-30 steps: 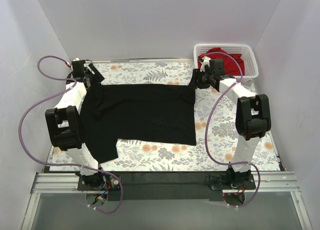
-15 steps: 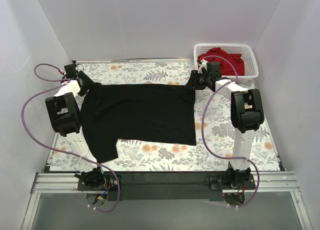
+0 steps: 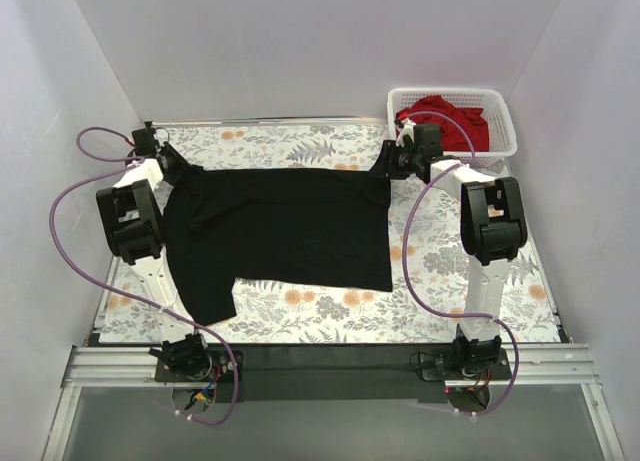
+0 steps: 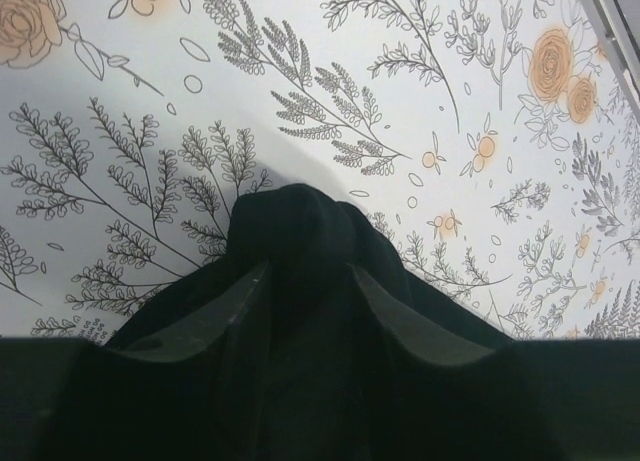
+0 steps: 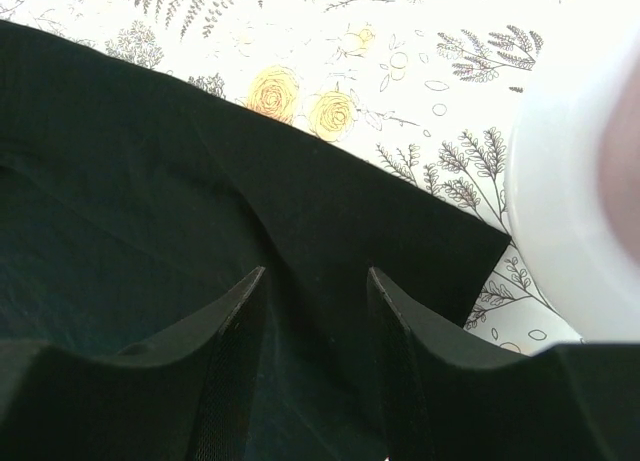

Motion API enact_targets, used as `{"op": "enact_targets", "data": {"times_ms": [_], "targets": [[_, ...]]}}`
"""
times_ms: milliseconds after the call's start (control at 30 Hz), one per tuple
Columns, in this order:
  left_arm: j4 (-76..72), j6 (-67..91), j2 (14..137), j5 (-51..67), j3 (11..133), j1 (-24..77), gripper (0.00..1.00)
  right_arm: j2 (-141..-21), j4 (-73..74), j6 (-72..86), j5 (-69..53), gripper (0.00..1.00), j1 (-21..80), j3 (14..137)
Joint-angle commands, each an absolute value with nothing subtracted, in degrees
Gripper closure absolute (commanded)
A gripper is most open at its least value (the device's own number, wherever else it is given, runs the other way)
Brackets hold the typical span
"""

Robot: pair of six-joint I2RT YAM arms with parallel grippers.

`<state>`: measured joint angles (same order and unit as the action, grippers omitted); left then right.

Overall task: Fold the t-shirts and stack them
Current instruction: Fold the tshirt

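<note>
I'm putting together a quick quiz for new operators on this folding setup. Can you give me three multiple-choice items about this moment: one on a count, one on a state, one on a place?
1. How many t-shirts lie on the table outside the white basket?
A) none B) one C) two

2. How does the black t-shirt lie?
A) folded into a small square B) rolled up C) spread out, unfolded

3. Where is the red t-shirt?
A) on the black t-shirt B) in the basket C) at the table's near edge

Answers:
1 B, since only the black one lies on the table.
2 C, since its body and sleeve lie open across the table.
3 B, since red cloth is heaped inside the basket at the far right corner.
</note>
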<state>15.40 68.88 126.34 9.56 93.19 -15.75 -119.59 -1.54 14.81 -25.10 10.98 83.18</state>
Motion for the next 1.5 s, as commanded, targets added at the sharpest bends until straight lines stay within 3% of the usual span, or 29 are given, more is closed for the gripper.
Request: {"op": "enact_targets", "data": {"times_ms": [0, 267, 700, 833, 967, 1133, 1467], "targets": [[13.9, 68.6, 126.6, 10.9, 95.7, -15.6, 0.67, -120.8, -3.9, 15.0, -26.3, 0.56, 10.8, 84.8], [13.4, 67.4, 126.2, 9.8, 95.8, -15.6, 1.00, -122.9, -4.3, 15.5, -25.7, 0.59, 10.9, 84.9], [12.8, 67.9, 125.7, 7.3, 95.3, -18.6, 1.00, -124.4, -5.4, 16.5, -22.1, 0.62, 9.2, 81.4], [12.8, 68.0, 122.9, 8.3, 93.3, -18.1, 0.70, -124.8, -5.5, 16.5, -23.0, 0.62, 9.2, 81.4], [12.5, 64.7, 118.0, 4.1, 90.2, -15.6, 0.49, -124.8, -5.4, 16.3, -23.5, 0.62, 9.4, 81.4], [12.5, 56.4, 114.8, -9.1, 88.9, -7.6, 0.47, -124.2, -5.5, 15.6, -23.5, 0.62, 9.4, 81.6], [12.8, 43.2, 121.6, -29.3, 94.4, -0.1, 0.50, -120.9, -5.4, 13.8, -23.4, 0.62, 10.5, 81.4]]}}
